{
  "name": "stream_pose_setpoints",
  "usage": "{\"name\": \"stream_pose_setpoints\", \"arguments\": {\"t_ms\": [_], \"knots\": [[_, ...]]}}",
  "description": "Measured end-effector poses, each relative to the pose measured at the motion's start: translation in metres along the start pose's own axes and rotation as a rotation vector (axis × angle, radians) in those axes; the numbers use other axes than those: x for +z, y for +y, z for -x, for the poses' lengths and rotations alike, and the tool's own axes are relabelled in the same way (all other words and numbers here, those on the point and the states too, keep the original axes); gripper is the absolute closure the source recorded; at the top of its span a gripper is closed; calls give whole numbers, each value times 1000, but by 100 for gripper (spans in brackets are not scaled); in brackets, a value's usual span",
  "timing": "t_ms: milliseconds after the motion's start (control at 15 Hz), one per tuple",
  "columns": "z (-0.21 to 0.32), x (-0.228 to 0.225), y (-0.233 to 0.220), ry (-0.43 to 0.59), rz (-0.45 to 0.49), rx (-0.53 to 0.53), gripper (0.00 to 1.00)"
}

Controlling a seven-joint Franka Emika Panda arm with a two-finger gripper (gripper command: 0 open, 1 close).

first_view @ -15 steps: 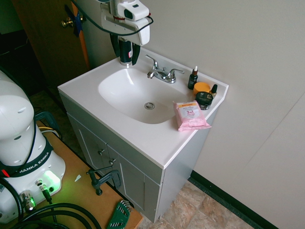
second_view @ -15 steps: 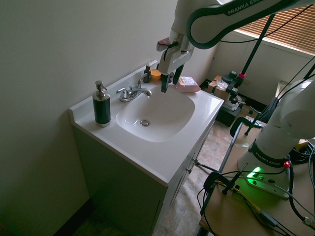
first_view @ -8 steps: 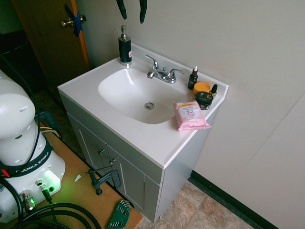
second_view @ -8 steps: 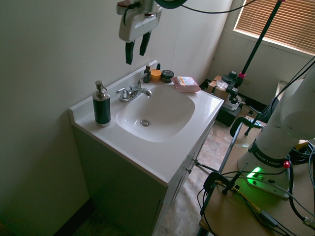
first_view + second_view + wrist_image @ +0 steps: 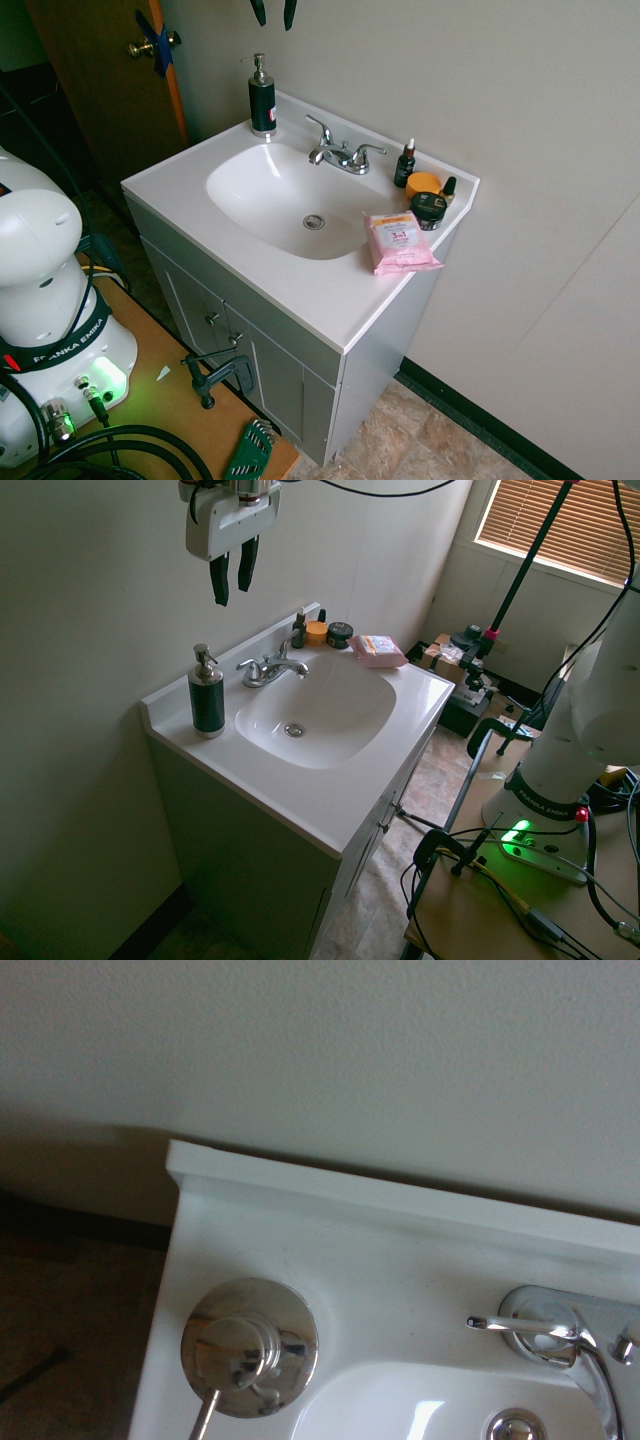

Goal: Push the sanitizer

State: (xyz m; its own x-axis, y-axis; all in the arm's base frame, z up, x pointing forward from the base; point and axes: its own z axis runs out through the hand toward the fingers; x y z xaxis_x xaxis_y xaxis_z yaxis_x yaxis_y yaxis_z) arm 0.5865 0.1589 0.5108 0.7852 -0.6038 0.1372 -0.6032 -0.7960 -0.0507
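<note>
Two fingers clearly parted and empty, the gripper (image 5: 233, 595) hangs above the upright sanitizer (image 5: 207, 708), which stands below near the vanity top's (image 5: 310, 815) wall-side corner.

Glossy chrome-like metal faucet (image 5: 345, 158).

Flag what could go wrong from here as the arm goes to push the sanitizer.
The sanitizer bottle is tall and narrow, so a push high up might tip it. It stands near the end of the sink counter, so a push outward could send it off. The tool hangs open above counter height; coming down, it might knock the pump head.
</note>
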Motion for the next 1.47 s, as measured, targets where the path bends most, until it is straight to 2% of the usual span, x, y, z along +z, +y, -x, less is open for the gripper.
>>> {"name": "stream_pose_setpoints", "arguments": {"t_ms": [600,1467], "knots": [[31,29,-38,-25,29,-37,100],[23,70,-56,-56,66,-40,100]]}}
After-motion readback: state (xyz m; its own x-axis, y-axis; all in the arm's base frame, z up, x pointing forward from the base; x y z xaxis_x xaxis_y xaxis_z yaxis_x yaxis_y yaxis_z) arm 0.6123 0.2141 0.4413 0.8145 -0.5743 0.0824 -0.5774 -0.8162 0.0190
